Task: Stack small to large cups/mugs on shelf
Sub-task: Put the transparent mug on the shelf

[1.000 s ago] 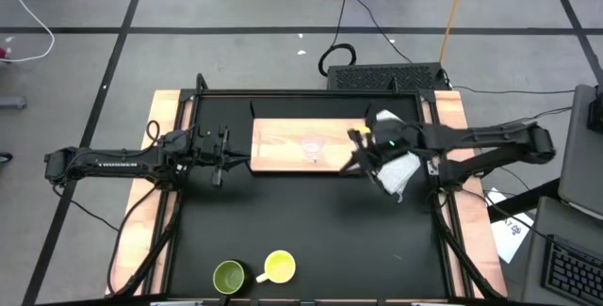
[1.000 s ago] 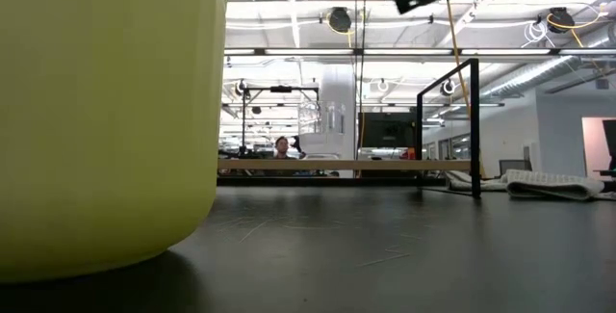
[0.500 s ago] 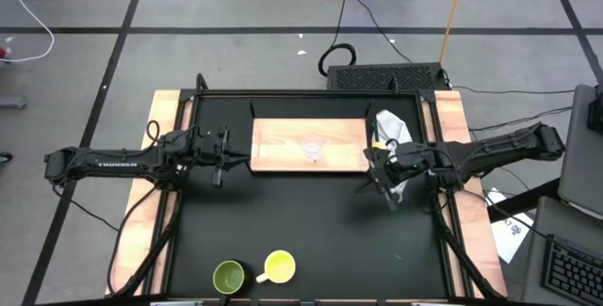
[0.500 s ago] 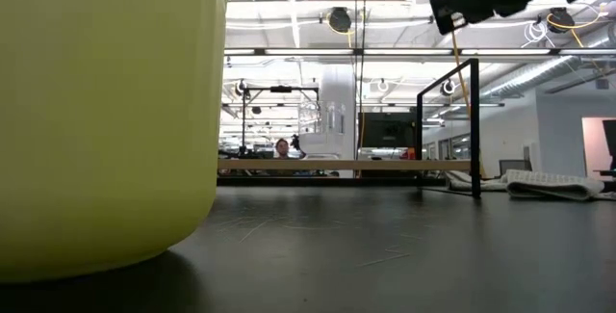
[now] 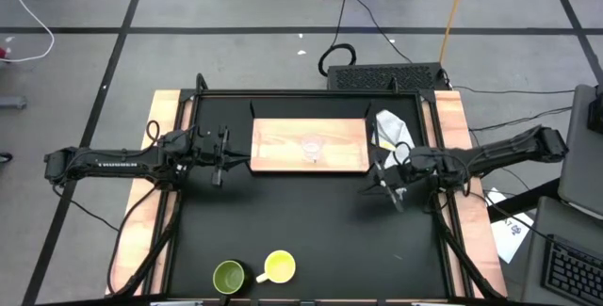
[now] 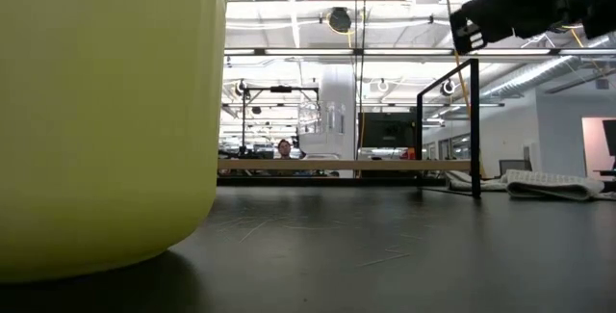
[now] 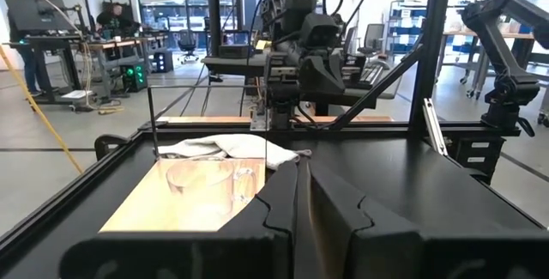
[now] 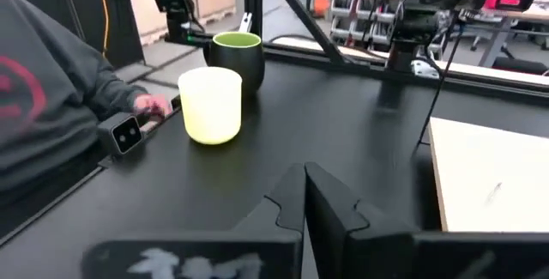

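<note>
While the glass cup (image 5: 312,146) sits alone on the shelf (image 5: 273,151), the right end effector (image 5: 388,190), fingers together and empty, has swung off the white cloth (image 5: 389,127) toward the yellow mug (image 5: 279,267) and green mug (image 5: 229,277) at the bench's (image 5: 311,231) near edge, probably its next pick. The left end effector (image 5: 223,156), nearly together, waits beside the shelf.

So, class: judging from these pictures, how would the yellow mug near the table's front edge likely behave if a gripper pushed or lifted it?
The yellow mug stands upright on a broad base, so a low push would probably slide it, not tip it. Its smooth walls look rigid, perhaps slippery to grip. The green mug stands close beside it, so a sideways push might knock them together.
</note>
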Controlling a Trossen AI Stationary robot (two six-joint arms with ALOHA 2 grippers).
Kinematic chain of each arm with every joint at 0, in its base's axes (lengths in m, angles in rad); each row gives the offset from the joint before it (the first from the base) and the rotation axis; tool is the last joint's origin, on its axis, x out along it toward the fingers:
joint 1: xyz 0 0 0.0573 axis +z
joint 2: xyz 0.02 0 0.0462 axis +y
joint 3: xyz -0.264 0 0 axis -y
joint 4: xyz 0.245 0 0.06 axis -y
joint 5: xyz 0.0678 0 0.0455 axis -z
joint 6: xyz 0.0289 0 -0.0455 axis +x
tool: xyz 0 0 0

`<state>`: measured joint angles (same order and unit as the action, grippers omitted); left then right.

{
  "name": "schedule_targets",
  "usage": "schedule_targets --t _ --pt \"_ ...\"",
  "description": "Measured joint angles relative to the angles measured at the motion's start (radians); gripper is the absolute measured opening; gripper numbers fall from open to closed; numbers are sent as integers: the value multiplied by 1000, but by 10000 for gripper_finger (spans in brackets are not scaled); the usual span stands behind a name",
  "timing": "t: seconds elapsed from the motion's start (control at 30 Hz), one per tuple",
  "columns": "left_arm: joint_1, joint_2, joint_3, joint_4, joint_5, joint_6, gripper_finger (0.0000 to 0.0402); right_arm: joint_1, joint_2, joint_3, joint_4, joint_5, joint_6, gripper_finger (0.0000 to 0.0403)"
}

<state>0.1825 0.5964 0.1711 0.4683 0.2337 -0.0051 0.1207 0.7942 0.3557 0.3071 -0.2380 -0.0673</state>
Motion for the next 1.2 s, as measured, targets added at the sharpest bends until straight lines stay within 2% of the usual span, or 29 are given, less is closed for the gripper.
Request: schedule_targets --t 0.3,0.67,1.2 --pt "0 0 0 0 0 0 33 0 -2 -175 224 -3 5 0" --pt "0 0 0 0 0 0 33 0 -2 -290 404 -2 -24 0" --pt "0 0 0 19 -10 -21 33 0 -1 -308 361 -2 29 0"
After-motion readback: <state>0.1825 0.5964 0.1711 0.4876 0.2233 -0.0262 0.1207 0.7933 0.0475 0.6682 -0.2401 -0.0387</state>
